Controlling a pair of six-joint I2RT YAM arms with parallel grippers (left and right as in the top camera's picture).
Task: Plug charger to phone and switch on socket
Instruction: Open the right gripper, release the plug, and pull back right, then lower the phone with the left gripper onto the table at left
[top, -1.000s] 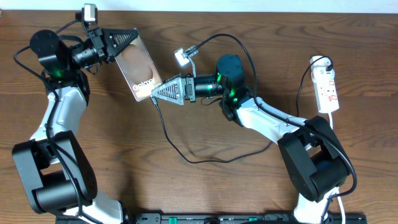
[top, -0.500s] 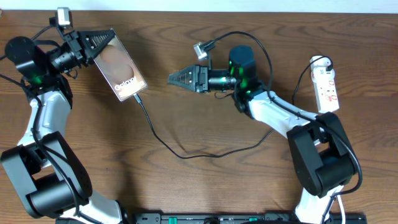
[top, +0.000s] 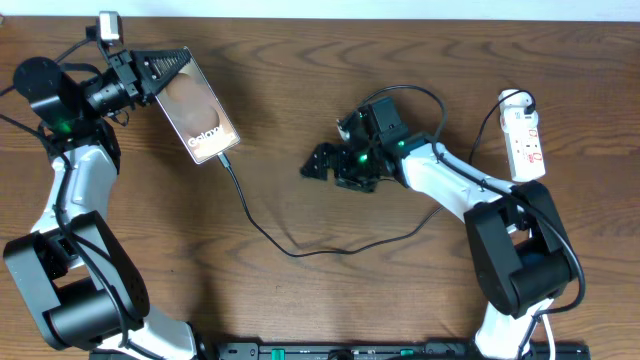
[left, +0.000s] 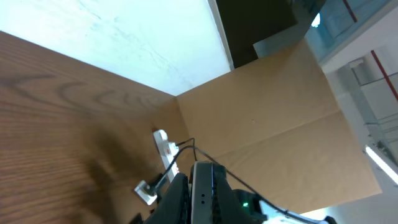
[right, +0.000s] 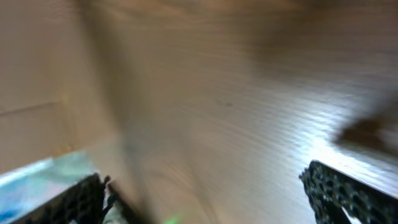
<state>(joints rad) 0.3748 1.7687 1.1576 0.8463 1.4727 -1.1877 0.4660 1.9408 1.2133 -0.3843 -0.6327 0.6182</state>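
Overhead view, full layout: a brown wooden surface with both arms. The left tool, at the far left corner, is closed on the upper end of the phone, its narrow fingers pinching the slab. The phone's brownish face is turned up, with white lettering near its lower end. The charger, a thin black cable, meets the phone's lower short edge, runs down across the surface in a loose curve and rises toward the right arm. The right tool sits mid-surface, well apart from the phone and above the cable's loop, touching neither. The socket, a white strip with red marks and a white cord, lies at the far right edge, well apart from both tools. Right wrist view, heavily blurred: it adds only that the two dark mesh fingers stand wide apart at the frame's lower corners, with bare wood between them and nothing held. Left wrist view: it looks across the surface to a white wall and a cardboard panel, with the right arm's dark body low in frame. The grip on the phone shows from overhead and, edge-on, in the left wrist view.
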